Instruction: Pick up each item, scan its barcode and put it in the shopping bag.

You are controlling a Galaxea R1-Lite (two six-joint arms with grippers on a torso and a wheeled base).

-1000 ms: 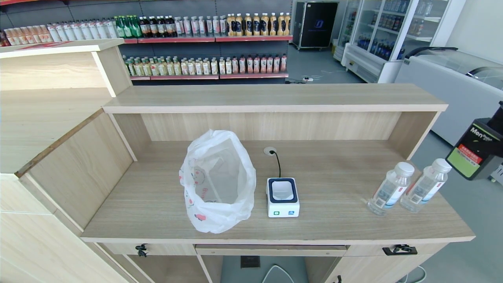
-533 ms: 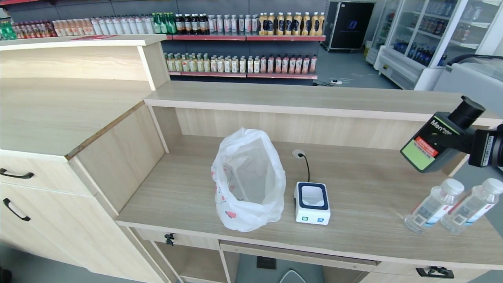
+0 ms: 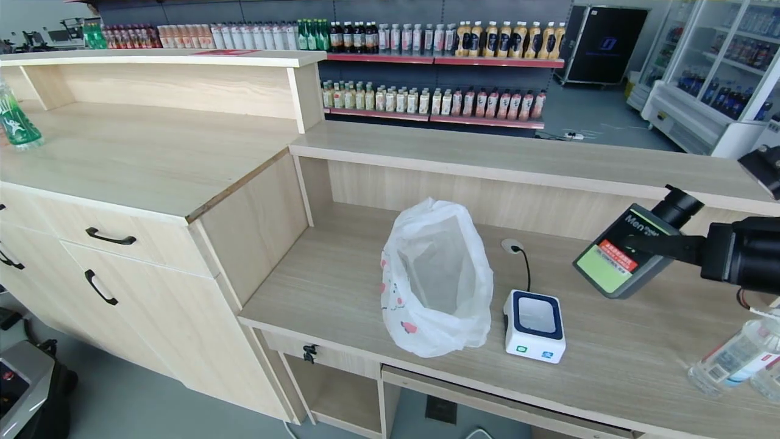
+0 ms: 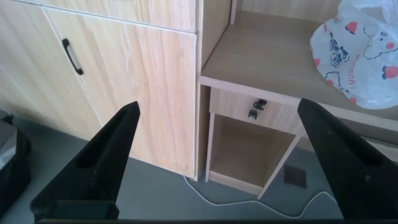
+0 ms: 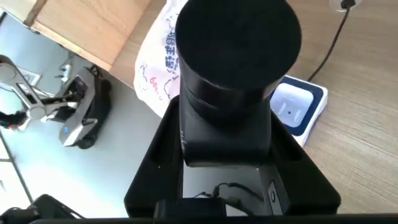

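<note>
My right gripper [image 3: 647, 247] is shut on a black bottle [image 3: 631, 251] with a green and red label, held tilted in the air above the counter, right of the scanner [image 3: 535, 325]. From the right wrist, the black bottle [image 5: 233, 81] sits between the fingers, above the scanner [image 5: 298, 106] and the bag [image 5: 161, 56]. The white shopping bag [image 3: 436, 277] stands open just left of the scanner. Two clear water bottles [image 3: 734, 356] stand at the counter's right end. My left gripper [image 4: 217, 162] hangs open above counter height, in front of the cabinet.
The scanner's black cable [image 3: 525, 268] runs to a hole in the wooden counter [image 3: 341, 286]. A raised shelf [image 3: 487, 152] runs behind it. A green bottle [image 3: 15, 122] stands on the higher counter to the left. Drawers with black handles [image 3: 109, 236] sit below.
The head camera has swung left. My right gripper has carried the black bottle from beyond the counter's right end to over the counter, closer to the scanner.
</note>
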